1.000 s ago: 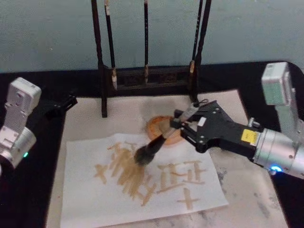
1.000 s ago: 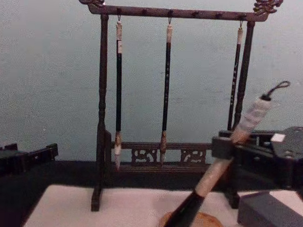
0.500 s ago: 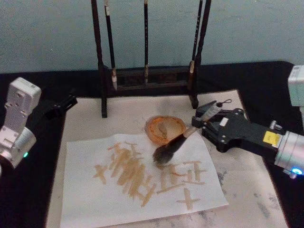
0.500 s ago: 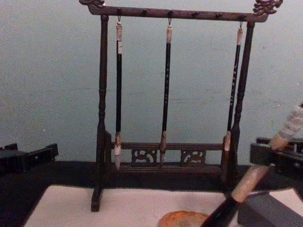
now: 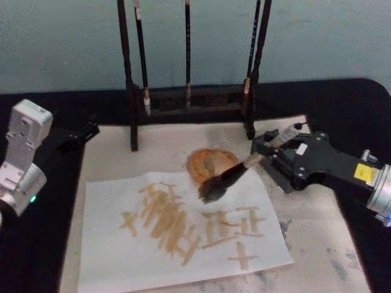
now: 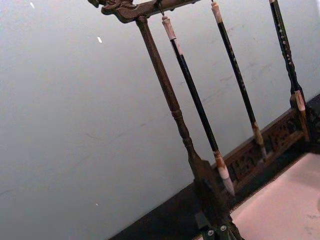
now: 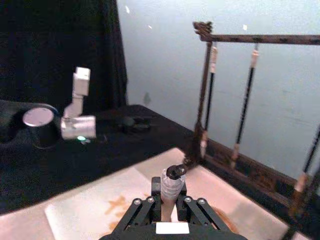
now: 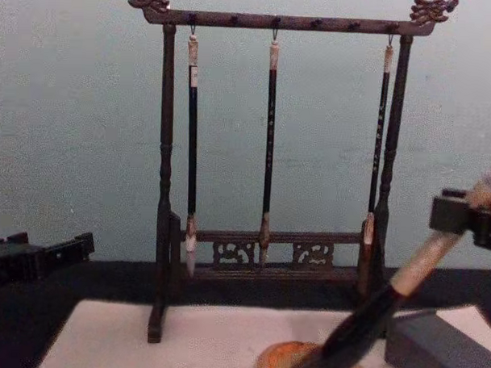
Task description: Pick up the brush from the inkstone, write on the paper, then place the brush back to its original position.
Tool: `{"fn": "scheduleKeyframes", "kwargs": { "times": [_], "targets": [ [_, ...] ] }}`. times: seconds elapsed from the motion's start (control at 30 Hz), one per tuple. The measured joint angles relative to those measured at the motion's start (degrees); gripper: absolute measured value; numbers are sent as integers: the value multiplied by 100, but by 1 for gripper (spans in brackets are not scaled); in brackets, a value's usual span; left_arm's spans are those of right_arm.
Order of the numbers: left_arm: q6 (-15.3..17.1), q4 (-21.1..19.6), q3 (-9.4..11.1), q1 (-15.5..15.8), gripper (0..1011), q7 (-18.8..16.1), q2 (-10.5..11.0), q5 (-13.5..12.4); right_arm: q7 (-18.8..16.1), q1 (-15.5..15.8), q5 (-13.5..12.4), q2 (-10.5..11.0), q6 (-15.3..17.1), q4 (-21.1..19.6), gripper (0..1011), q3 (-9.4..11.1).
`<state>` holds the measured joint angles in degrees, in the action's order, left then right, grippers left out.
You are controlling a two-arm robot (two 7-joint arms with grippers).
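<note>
My right gripper (image 5: 269, 152) is shut on the pale handle of the brush (image 5: 227, 177), which slants down to the left. The bushy bristle head hangs over the paper (image 5: 110, 256), just in front of the round orange-brown inkstone (image 5: 208, 162); whether it touches the sheet is unclear. Tan strokes cover the paper's middle. In the right wrist view the brush (image 7: 172, 184) stands up out of the right gripper (image 7: 167, 201). The chest view has the brush (image 8: 420, 263) crossing above the inkstone (image 8: 276, 361), held by the right gripper (image 8: 464, 217). My left gripper (image 5: 82, 133) stays parked at the mat's left edge.
A dark wooden rack (image 5: 189, 104) with three slim hanging brushes stands behind the inkstone, also seen as rack (image 8: 275, 22), rack (image 6: 172, 102) and rack (image 7: 204, 95). A beige felt mat (image 5: 317, 244) lies under the paper, on black cloth.
My right gripper has drawn back to the right with the brush. The bristle head moved off the written strokes toward the inkstone's near edge. The left arm has not moved.
</note>
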<state>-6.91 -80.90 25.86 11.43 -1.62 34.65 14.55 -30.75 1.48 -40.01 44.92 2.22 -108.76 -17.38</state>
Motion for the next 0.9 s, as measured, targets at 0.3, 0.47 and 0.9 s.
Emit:
{"fn": "scheduleKeyframes", "kwargs": {
  "times": [0.3,0.47,0.9],
  "targets": [
    [0,0,0,0,1002,0,0,0,-206,-258,-17,-250,9,38,163,-349],
    [0,0,0,0,1002,0,0,0,-265,-384,-13,-356,24,119,163,-519],
    [0,0,0,0,1002,0,0,0,-390,-673,-45,-642,91,660,163,-951]
  ]
}}
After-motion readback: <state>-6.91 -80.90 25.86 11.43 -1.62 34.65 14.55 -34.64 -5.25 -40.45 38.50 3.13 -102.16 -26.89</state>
